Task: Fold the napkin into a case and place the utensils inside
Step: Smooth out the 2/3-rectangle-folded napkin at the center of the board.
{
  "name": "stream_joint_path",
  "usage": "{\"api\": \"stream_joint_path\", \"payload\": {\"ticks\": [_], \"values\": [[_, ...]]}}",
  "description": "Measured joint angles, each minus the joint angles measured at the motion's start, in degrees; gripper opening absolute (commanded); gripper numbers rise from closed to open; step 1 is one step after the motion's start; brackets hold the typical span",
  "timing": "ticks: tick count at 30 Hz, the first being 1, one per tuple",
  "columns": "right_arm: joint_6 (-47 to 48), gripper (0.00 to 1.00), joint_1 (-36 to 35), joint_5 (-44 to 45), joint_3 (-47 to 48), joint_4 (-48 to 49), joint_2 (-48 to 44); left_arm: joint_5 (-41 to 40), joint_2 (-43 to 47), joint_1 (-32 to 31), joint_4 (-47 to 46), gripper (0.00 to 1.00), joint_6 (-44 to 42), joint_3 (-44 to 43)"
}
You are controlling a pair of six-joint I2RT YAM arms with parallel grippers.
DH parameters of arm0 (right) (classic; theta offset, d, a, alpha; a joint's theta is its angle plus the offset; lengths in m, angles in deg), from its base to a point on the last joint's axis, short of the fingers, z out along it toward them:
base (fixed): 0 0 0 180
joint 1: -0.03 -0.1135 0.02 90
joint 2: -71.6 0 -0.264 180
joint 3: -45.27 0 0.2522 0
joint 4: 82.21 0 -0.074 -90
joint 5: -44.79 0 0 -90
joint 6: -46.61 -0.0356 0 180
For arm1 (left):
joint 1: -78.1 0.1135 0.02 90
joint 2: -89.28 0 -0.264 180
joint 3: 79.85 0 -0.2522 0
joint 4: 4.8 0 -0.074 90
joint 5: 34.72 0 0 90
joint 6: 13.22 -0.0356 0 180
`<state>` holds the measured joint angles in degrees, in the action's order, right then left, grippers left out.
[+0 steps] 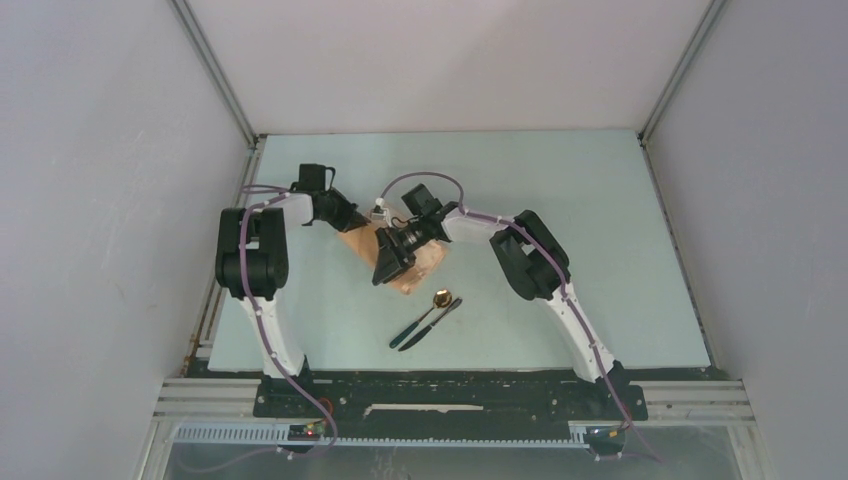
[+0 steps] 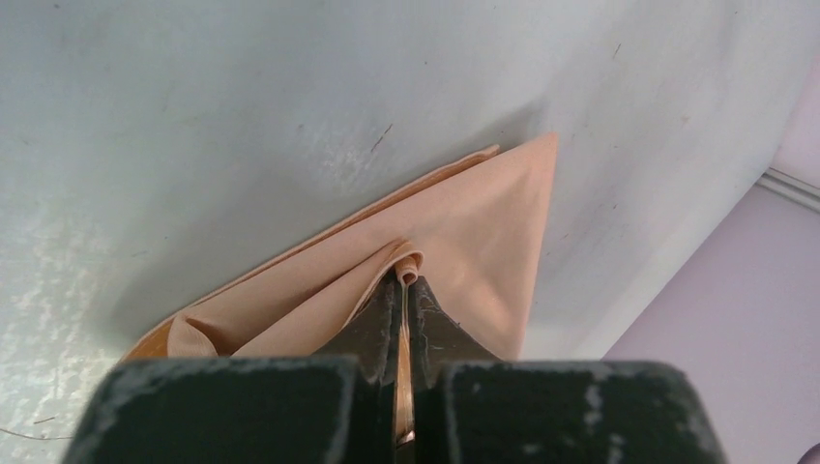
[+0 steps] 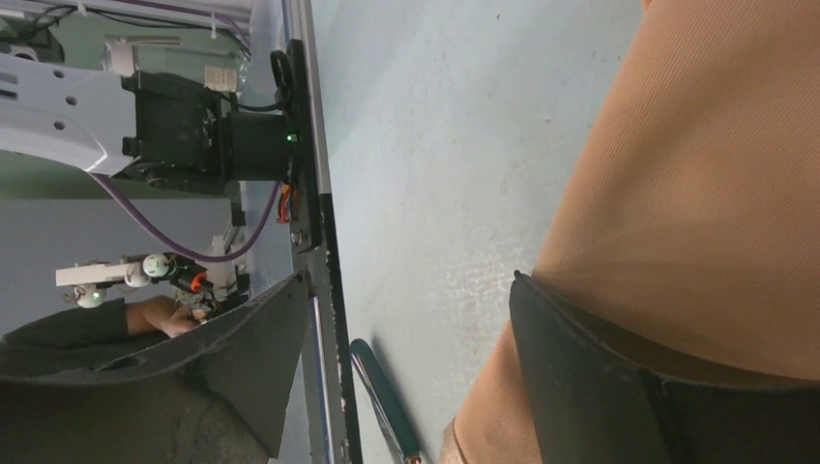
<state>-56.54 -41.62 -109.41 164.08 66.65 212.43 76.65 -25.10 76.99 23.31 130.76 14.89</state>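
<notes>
The peach-tan napkin (image 1: 424, 264) lies folded in layers mid-table, and one pointed corner (image 2: 541, 159) rests flat. No case shape shows, only this layered wedge. My left gripper (image 2: 407, 282) is shut on a rolled fold of the napkin (image 2: 464, 232); in the top view the left gripper (image 1: 357, 228) is at the cloth's far left corner. My right gripper (image 3: 411, 280) is open and low over the napkin's near side (image 3: 696, 174), with one finger (image 3: 600, 367) lying against the cloth. The utensils lie just in front: a gold-bowled spoon (image 1: 441, 297) and a dark knife (image 1: 432, 322). A teal handle (image 3: 387, 396) shows between my right fingers.
The black base rail (image 1: 450, 385) runs along the table's near edge, and white walls close off the back and sides. The left arm's base (image 3: 193, 126) and its purple cable show beyond the table's edge in the right wrist view.
</notes>
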Motion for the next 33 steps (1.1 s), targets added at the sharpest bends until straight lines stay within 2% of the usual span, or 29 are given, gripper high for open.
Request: {"api": "stream_joint_path", "payload": {"ticks": [1, 4, 6, 9, 10, 13, 14, 18, 20, 21, 22, 26, 33], "values": [[-0.24, 0.84, 0.11, -0.48, -0.57, 0.70, -0.09, 0.04, 0.00, 0.00, -0.07, 0.13, 0.04, 0.09], [-1.55, 0.84, 0.46, -0.59, -2.82, 3.48, -1.03, 0.13, 0.00, 0.02, -0.11, 0.42, 0.02, 0.20], [-2.86, 0.84, 0.61, -0.59, -4.26, 5.35, -1.55, 0.33, 0.02, 0.02, -0.24, 0.55, -0.59, 0.20], [-4.39, 0.84, 0.72, -0.50, -6.25, 8.13, -2.27, 0.87, 1.46, 0.02, 0.50, 0.67, -2.03, 0.20], [-4.83, 0.84, 0.74, -0.39, -6.75, 8.81, -2.49, 0.87, 2.80, 0.02, 1.31, 0.78, -2.95, 0.22], [-6.14, 0.84, 0.79, -0.26, -7.74, 10.56, -2.75, 0.66, 9.35, 0.20, 2.14, 0.82, -5.01, 2.05], [-6.54, 0.84, 0.81, -0.26, -7.85, 10.91, -2.75, 0.44, 11.98, 0.28, 2.21, 0.77, -5.20, 3.17], [-7.61, 0.84, 0.81, -0.17, -7.91, 11.50, -2.75, 1.27, 23.54, 2.64, -4.31, 0.40, -3.52, 12.44], [-8.04, 0.84, 0.81, -0.17, -8.04, 11.87, -2.75, 3.21, 25.16, 5.05, -11.93, 0.23, -0.98, 18.78], [-8.24, 0.84, 0.81, -0.17, -8.04, 12.04, -2.75, 4.17, 24.17, 5.99, -15.21, 0.10, 0.76, 21.20], [-8.35, 0.84, 0.81, -0.15, -8.04, 12.09, -2.75, 4.90, 22.47, 6.80, -18.62, 0.05, 2.43, 23.32], [-8.70, 0.84, 0.81, -0.07, -8.04, 12.13, -2.75, 7.17, 14.01, 7.32, -29.94, 0.01, 8.17, 29.99], [-8.68, 0.85, 0.81, 0.02, -8.04, 12.02, -2.75, 9.33, 9.66, 6.43, -42.51, 0.00, 13.29, 32.04]]}}
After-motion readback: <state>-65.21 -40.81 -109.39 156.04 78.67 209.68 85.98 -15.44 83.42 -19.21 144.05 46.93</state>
